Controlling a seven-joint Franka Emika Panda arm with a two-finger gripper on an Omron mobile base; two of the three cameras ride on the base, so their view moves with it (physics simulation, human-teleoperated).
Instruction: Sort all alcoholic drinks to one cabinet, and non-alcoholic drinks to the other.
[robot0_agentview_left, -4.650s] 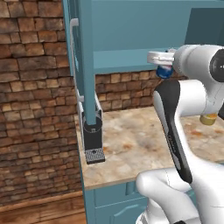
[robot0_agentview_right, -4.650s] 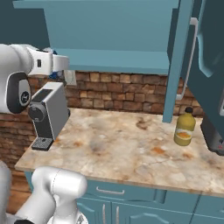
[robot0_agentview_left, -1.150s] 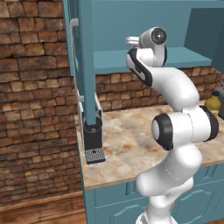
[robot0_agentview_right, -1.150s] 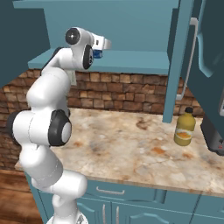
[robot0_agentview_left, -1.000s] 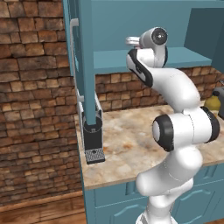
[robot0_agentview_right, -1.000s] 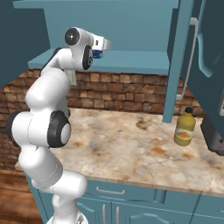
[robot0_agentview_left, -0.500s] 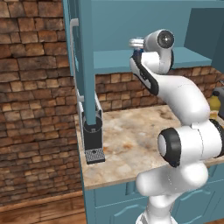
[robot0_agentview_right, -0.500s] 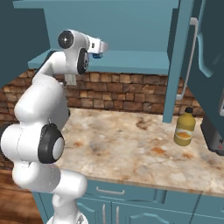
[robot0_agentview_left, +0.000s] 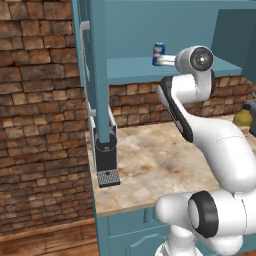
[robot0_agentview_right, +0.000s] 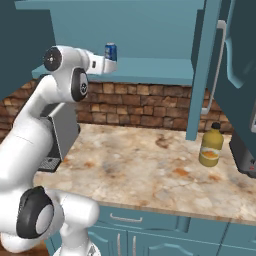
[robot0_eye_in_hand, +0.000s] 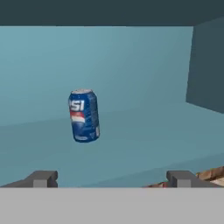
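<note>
The blue soda can (robot0_eye_in_hand: 84, 115) stands upright on the floor of the open teal cabinet (robot0_agentview_left: 150, 70), a little in from the front lip of the shelf, its red and white mark turned toward the hand camera. From the left base view the can (robot0_agentview_left: 158, 54) sits just past the end of the raised white arm, and from the right base view it (robot0_agentview_right: 111, 51) shows just behind the hand. The gripper (robot0_eye_in_hand: 113, 178) is spread wide and grips nothing: its two dark fingertips (robot0_eye_in_hand: 42, 178) stand far apart at the bottom of the hand view, with the can set back from them and clear of both, closer to the left-hand tip in that view. In the right base view the gripper (robot0_agentview_right: 112, 65) is level with the front edge of the shelf. Down on the marbled table (robot0_agentview_right: 145, 165) the yellow-orange juice bottle (robot0_agentview_right: 211, 145) with its black cap stands upright near the far right, just beside the open cabinet door (robot0_agentview_right: 201, 65) that hangs above it. In the left base view the same bottle (robot0_agentview_left: 244, 115) peeks out at the right edge behind the arm. A dark coffee machine (robot0_agentview_left: 106, 157) stands on the left end of the table, against the brick wall (robot0_agentview_left: 40, 120).
</note>
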